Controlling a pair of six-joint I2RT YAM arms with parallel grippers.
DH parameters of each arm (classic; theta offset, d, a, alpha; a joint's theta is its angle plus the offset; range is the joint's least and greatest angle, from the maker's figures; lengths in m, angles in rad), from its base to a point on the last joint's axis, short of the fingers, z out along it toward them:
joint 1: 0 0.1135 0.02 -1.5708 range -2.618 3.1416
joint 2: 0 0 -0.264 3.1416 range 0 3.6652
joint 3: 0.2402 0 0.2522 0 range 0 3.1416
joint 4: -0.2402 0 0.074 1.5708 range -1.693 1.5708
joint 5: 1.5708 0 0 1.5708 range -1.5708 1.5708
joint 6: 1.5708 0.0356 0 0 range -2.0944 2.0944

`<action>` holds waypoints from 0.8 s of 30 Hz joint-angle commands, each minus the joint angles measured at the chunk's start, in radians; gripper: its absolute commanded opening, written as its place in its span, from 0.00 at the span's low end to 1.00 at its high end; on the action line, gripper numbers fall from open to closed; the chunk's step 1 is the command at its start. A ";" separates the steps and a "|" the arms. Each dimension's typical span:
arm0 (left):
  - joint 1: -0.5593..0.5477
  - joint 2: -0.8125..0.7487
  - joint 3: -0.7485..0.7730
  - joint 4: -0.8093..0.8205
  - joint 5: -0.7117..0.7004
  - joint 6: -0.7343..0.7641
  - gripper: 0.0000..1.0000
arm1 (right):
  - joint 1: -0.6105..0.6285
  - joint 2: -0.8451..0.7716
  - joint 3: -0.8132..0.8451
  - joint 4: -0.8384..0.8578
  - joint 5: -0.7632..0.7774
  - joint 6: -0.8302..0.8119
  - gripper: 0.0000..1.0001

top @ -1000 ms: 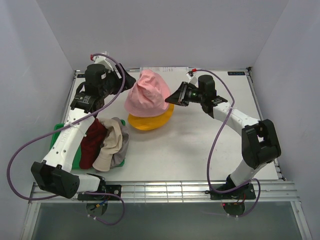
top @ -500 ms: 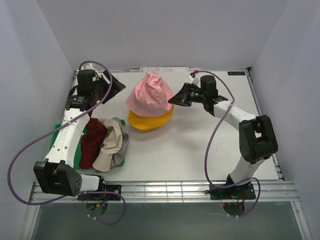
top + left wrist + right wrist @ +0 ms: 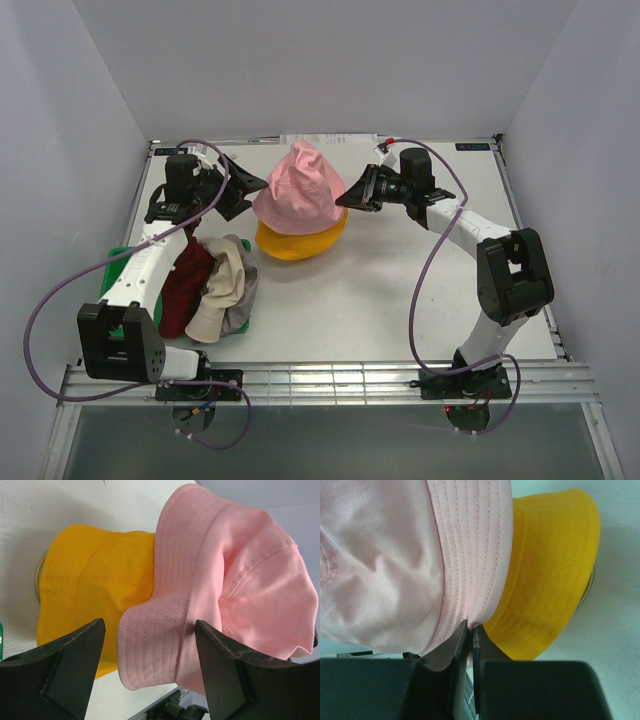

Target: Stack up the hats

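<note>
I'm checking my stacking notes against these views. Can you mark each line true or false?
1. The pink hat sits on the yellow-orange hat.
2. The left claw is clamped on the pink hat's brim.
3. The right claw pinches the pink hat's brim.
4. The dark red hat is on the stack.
1. True: the pink fabric bucket hat rests on the yellow-orange fabric bucket hat.
2. False: the left claw is wide open beside the brim, gripping nothing.
3. True: the right claw is shut on that brim.
4. False: the dark red hat lies apart in a pile with the cream-beige hat and grey hat, on the flat green plastic tray.
</note>
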State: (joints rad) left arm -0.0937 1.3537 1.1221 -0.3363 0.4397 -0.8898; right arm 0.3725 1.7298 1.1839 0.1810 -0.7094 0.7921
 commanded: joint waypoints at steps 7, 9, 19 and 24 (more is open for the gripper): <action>0.015 -0.039 -0.082 0.155 0.105 -0.142 0.82 | -0.003 -0.001 0.052 -0.002 -0.024 -0.027 0.08; 0.022 -0.048 -0.094 0.177 0.108 -0.170 0.79 | -0.003 -0.006 0.052 -0.005 -0.024 -0.030 0.08; 0.028 -0.057 -0.055 0.181 0.117 -0.155 0.19 | -0.003 -0.019 0.101 -0.083 0.001 -0.080 0.08; 0.028 -0.054 -0.015 0.154 0.111 -0.114 0.00 | -0.003 -0.024 0.160 -0.144 0.019 -0.122 0.08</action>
State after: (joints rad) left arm -0.0731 1.3403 1.0504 -0.1806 0.5396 -1.0405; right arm 0.3725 1.7298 1.2755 0.0685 -0.7025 0.7212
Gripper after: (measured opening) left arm 0.036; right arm 0.089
